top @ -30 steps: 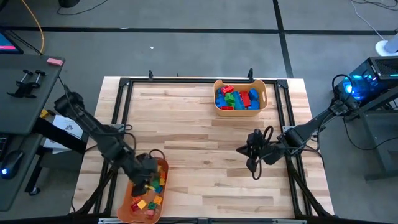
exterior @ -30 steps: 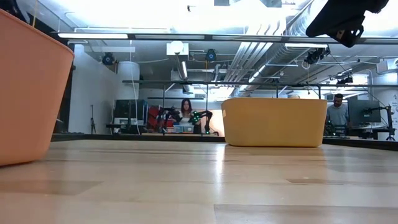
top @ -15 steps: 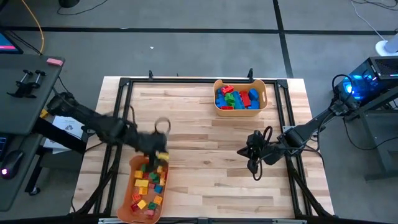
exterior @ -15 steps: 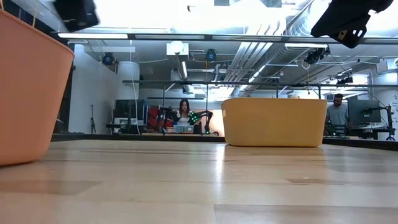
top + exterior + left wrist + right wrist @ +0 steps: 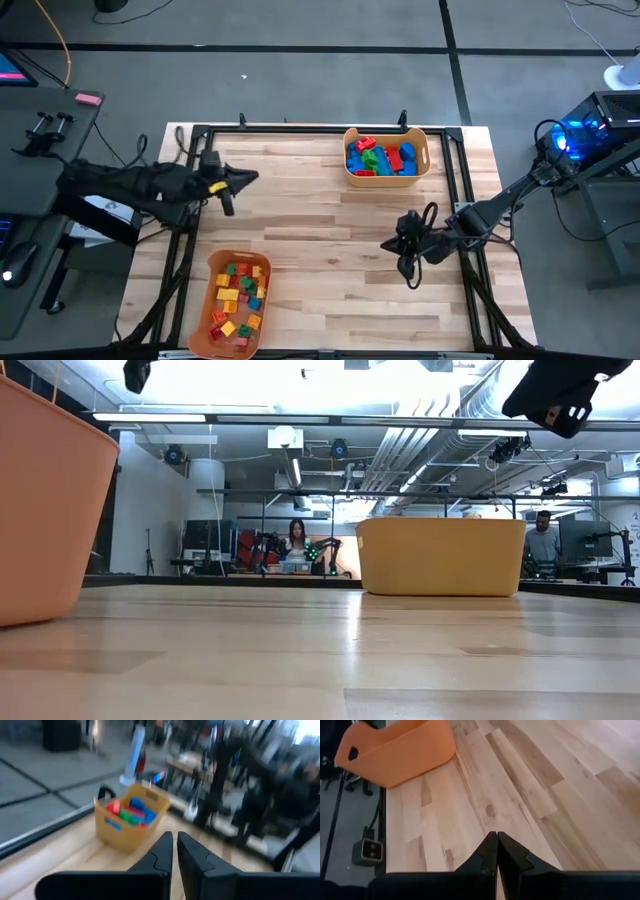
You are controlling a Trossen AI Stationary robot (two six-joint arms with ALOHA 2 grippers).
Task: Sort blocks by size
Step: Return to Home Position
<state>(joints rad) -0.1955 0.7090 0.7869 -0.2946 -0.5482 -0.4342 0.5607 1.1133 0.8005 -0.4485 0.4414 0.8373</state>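
Small blocks (image 5: 238, 298) in red, yellow, green and orange lie in the orange bin (image 5: 213, 262) at the table's near left. Larger blue, red and green blocks (image 5: 380, 158) fill the yellow bin (image 5: 425, 150) at the far edge, which also shows in the left wrist view (image 5: 127, 827). My left gripper (image 5: 243, 178) hangs above the table's left part, level and pointing right toward the yellow bin. It is shut, with nothing between its fingers (image 5: 175, 842). My right gripper (image 5: 386, 241) waits shut above the table's right half (image 5: 496, 837).
A black frame (image 5: 300, 129) runs round the tabletop's far and side edges. Bare wood lies between the two bins (image 5: 320, 230). In the low view the orange bin's wall (image 5: 50, 500) stands close at the left. People (image 5: 298, 540) are in the room behind.
My left gripper has risen out of the orange bin. It has swung toward the table's far edge and now lies level, pointing toward the yellow bin. The blocks in the orange bin, partly covered by the gripper before, show in full.
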